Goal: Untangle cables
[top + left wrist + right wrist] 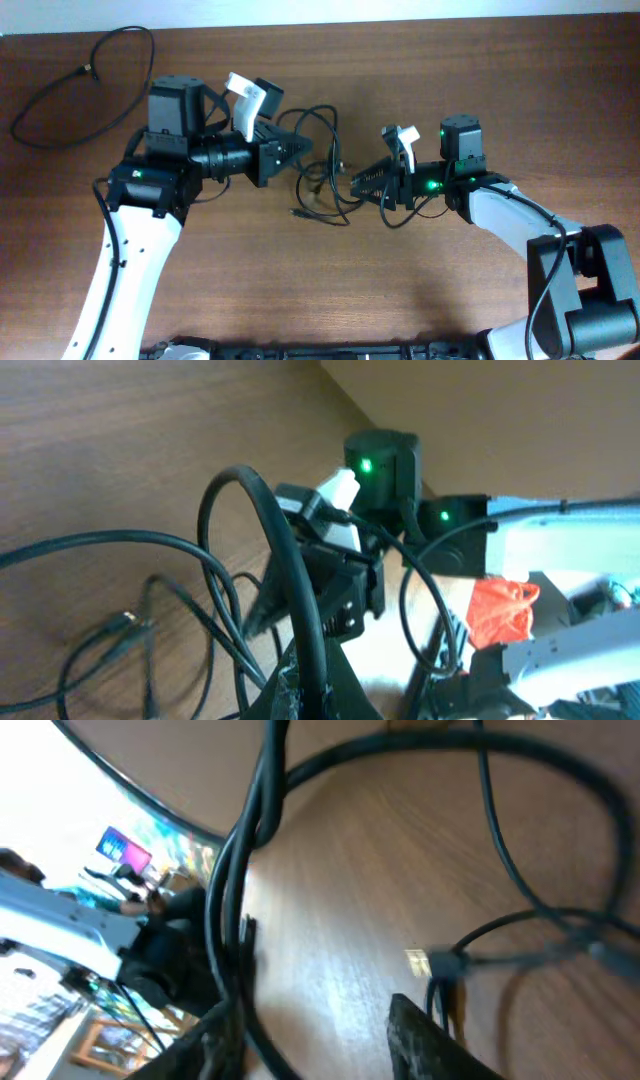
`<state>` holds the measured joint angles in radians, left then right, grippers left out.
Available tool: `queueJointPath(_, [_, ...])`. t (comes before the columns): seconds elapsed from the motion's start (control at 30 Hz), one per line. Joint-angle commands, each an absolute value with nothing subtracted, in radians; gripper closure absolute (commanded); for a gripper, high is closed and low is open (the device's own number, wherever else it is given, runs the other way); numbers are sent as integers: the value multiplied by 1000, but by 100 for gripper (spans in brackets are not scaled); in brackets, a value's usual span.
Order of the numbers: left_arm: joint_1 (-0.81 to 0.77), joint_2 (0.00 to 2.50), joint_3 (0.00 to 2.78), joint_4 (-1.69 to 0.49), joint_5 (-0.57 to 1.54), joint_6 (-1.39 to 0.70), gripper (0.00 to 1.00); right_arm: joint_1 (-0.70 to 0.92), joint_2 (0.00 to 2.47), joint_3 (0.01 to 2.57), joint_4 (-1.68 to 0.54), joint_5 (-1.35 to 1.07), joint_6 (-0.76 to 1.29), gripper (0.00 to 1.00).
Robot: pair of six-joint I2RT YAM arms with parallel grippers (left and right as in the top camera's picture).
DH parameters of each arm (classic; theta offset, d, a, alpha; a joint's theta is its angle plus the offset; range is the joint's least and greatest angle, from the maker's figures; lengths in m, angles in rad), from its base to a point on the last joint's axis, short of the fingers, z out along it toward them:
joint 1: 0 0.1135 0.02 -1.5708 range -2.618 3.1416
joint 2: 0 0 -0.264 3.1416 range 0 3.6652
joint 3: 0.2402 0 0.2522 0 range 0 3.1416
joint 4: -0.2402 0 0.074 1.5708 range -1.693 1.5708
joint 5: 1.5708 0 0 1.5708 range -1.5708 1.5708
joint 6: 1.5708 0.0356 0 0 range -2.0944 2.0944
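Note:
A tangle of thin black cables [322, 185] hangs above the wooden table between my two grippers. My left gripper [300, 150] is at the tangle's upper left and is shut on one cable [292, 565], which loops up from its fingertips [312, 685]. A metallic plug tip [128, 622] is at the near side of the tangle. My right gripper [357, 183] is at the tangle's right edge. Its fingers [320, 1050] are open, with black cable strands [235, 870] running along the left finger. A plug tip [418, 961] lies just beyond the right finger.
A separate black cable with a plug tip [86, 70] lies in a loose loop at the far left corner of the table. The table's far edge runs along the top of the overhead view. Thicker arm wires hang at both wrists.

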<state>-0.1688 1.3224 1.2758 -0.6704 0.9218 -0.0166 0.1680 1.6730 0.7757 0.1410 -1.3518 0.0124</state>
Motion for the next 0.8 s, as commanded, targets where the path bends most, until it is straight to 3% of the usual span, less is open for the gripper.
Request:
queueJointPath(0.0, [-156,1327,1299,-636,958,-88,100,179,1682,773,141,-1350,-48,57])
queueJointPath(0.07, [-156,1327,1299,-628,966,-94,100,196,1682,773,140,-1341,-48,47])
queueJointPath(0.13, [-156,1327,1299,-611,966,-98,99,226,1682,773,128,-1283,-48,45])
queueJointPath(0.23, [-149,1327,1299,-508,966,-159,100,274,1682,773,74,-1120,-48,47])
queueJointPath(0.4, [-88,1327,1299,-159,965,-392,100,367,1682,773,-107,-816,-90,47])
queueJointPath(0.5, [-21,1327,1299,68,965,-545,100,392,1682,773,-150,-795,-120,50])
queueJointPath(0.7, [114,1327,1299,294,948,-751,100,392,1682,773,-155,-787,-101,50])
queueJointPath(0.77, [164,1327,1299,305,915,-826,100,392,1682,773,-154,-761,-70,62])
